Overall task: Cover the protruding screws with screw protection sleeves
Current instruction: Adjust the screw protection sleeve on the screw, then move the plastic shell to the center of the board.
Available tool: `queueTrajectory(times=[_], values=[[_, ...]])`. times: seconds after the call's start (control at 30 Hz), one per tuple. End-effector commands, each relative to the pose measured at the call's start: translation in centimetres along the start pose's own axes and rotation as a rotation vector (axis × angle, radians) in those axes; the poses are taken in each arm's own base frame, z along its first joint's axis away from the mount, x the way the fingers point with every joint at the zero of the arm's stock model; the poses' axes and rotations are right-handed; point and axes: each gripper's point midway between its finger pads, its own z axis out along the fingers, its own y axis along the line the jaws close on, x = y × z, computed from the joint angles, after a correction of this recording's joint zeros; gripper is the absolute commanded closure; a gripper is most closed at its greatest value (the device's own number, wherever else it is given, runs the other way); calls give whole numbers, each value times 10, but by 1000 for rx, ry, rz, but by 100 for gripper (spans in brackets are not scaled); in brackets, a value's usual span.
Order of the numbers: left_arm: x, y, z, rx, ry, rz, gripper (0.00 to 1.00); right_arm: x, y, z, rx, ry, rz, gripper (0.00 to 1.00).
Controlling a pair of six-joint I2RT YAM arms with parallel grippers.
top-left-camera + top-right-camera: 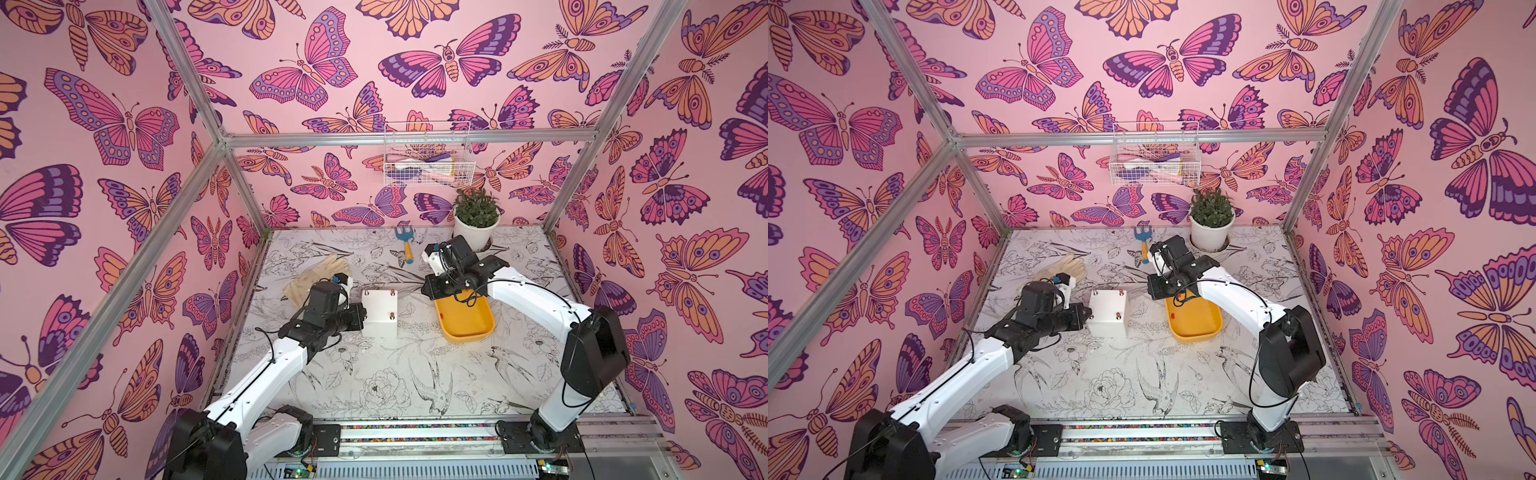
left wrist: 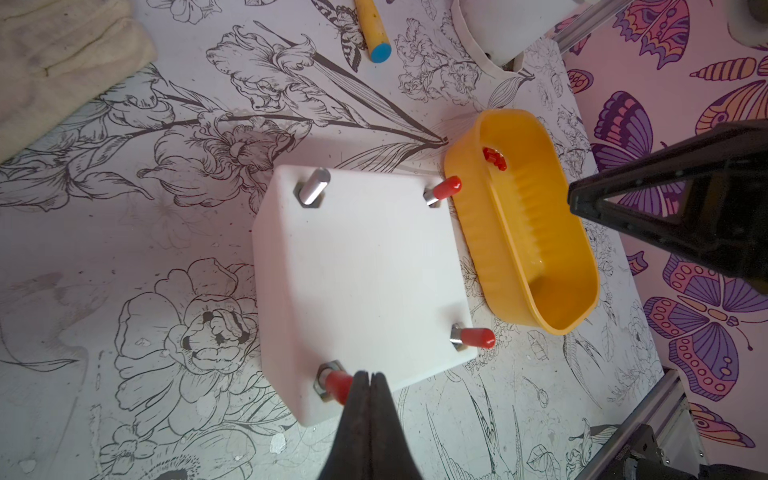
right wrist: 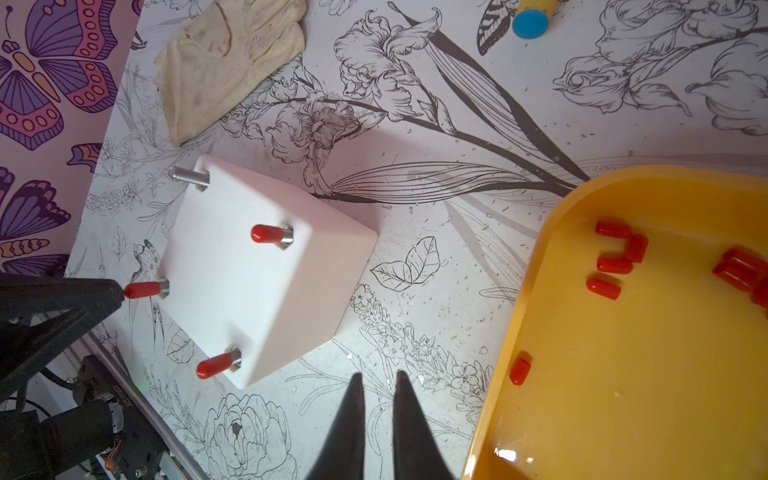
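Note:
A white box (image 2: 361,274) (image 1: 379,311) (image 1: 1107,311) stands on the table with a screw at each top corner. Three screws wear red sleeves (image 2: 446,187) (image 2: 476,337) (image 3: 266,233). The fourth protruding screw (image 2: 314,191) (image 3: 189,175) is bare. My left gripper (image 2: 369,376) is shut, its tip against the end of the sleeve (image 2: 336,384) (image 3: 141,289) on the box's near-left corner. My right gripper (image 3: 378,376) hangs open and empty over the table between the box and the yellow tray (image 3: 536,266) (image 1: 465,328). Several loose sleeves (image 3: 615,249) (image 2: 494,158) lie in the tray.
A cream glove (image 1: 320,274) (image 3: 224,62) lies behind the box on the left. A toy fork with a blue and yellow handle (image 1: 405,245) and a potted plant (image 1: 476,224) stand at the back. A wire basket (image 1: 428,153) hangs on the back wall.

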Motion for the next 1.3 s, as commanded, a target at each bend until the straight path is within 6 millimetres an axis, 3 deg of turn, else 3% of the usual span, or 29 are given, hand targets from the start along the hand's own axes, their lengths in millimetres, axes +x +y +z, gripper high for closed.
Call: queueTrajectory(times=[0.0,0.4,0.73,0.87,0.97,1.03,1.1,1.27], values=[[10,5,5,-15,32,16,100,-4,4,-14,-11,-19,-18,84],[11,8,3,-28,19,5,100,-5,4,-16,-4,-24,-22,84],[-62,-10,-21,-46,-159,27,98,-10,3,-26,-1,-51,-25,84],[-85,-5,-16,-11,-172,-28,76,-11,5,-29,-6,-56,-25,83],[-98,9,-7,25,-161,-99,52,-11,5,-30,-5,-59,-29,83],[-100,19,10,45,-129,-136,30,-11,4,-31,-1,-60,-28,83],[-105,22,18,54,-117,-141,18,-12,5,-31,-1,-61,-30,83],[-107,32,49,67,-59,-159,13,-14,2,-33,10,-63,-31,83]])
